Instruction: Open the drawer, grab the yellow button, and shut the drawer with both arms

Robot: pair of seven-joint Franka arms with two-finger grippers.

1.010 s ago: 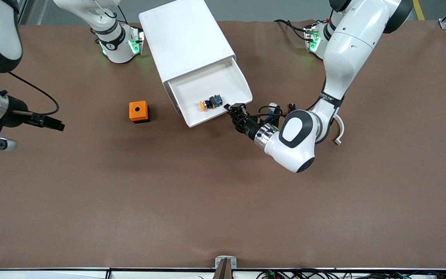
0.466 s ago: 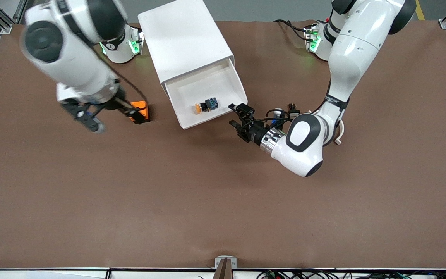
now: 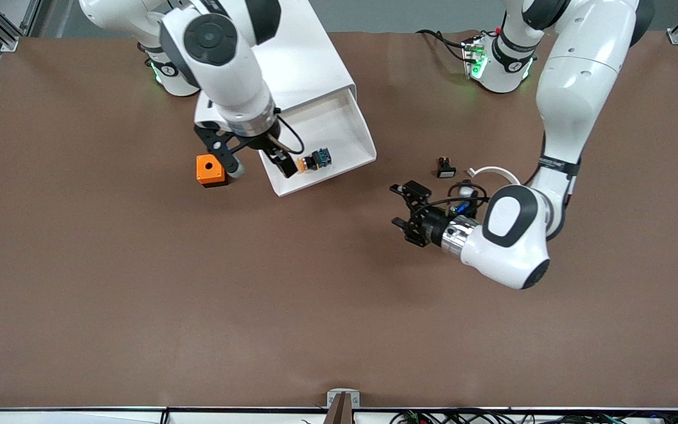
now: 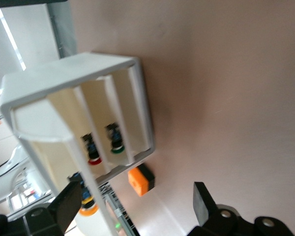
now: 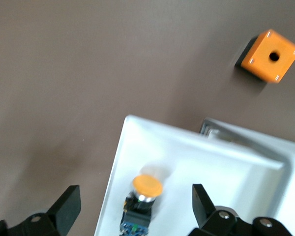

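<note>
The white cabinet (image 3: 286,65) stands near the robots' bases. Its top drawer (image 3: 327,126) is pulled out. The button (image 3: 314,160), with an orange cap on a blue-black body, lies on its side in the drawer. My right gripper (image 3: 285,168) is over the drawer's front corner, still well above the cap. In the right wrist view it (image 5: 132,209) is open, with the button (image 5: 145,196) below and between its fingers and untouched. My left gripper (image 3: 401,207) is open and empty, well above the table and away from the drawer. In the left wrist view it (image 4: 136,206) faces the cabinet (image 4: 73,73).
An orange cube with a hole (image 3: 210,169) sits on the table beside the drawer, toward the right arm's end. A small black-and-white part (image 3: 446,168) and a white arc (image 3: 495,172) lie near the left arm. Lower trays hold a red part (image 4: 93,160) and a green part (image 4: 117,147).
My right arm has swung in from its end of the table to over the open drawer. My left gripper has drawn back from the drawer's front edge, toward the front camera.
</note>
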